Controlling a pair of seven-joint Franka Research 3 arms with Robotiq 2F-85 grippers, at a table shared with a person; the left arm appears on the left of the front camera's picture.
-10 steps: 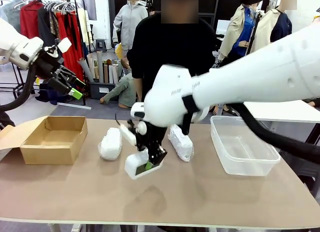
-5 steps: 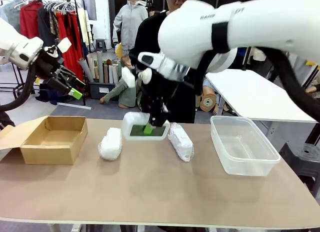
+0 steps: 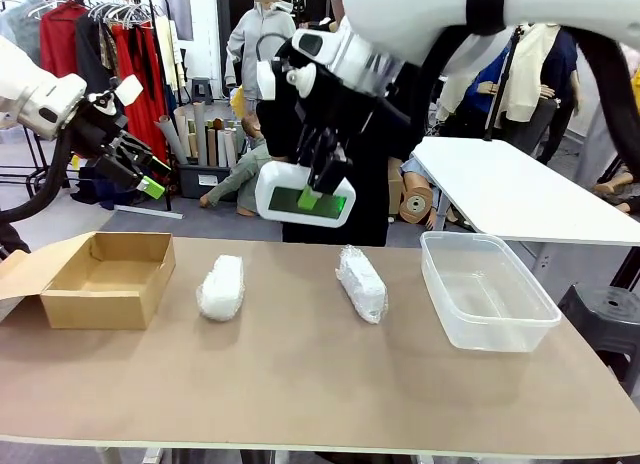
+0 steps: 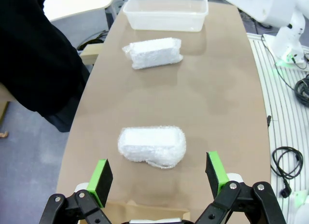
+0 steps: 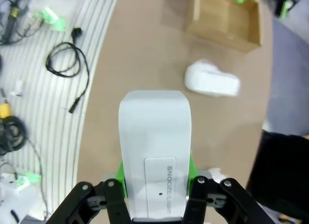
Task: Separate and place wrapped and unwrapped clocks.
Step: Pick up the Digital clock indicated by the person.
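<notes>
My right gripper is shut on the bare white clock, holding it high above the table's far middle; its dark screen faces the front camera. In the right wrist view the clock stands between my fingers, white top showing. Two wrapped clocks lie on the table: one left of centre, one right of centre. My left gripper hangs open high above the cardboard box. In the left wrist view, its gripper looks down on the near wrapped clock and the farther one.
An open cardboard box stands at the table's left; a clear plastic tub stands at the right. A person in black stands at the far edge, behind the raised clock. Bare tabletop runs along the near side.
My right arm has lifted the bare clock from just above the table's middle to well above it, tilting its screen toward the camera. The left arm and wrapped clocks have not moved.
</notes>
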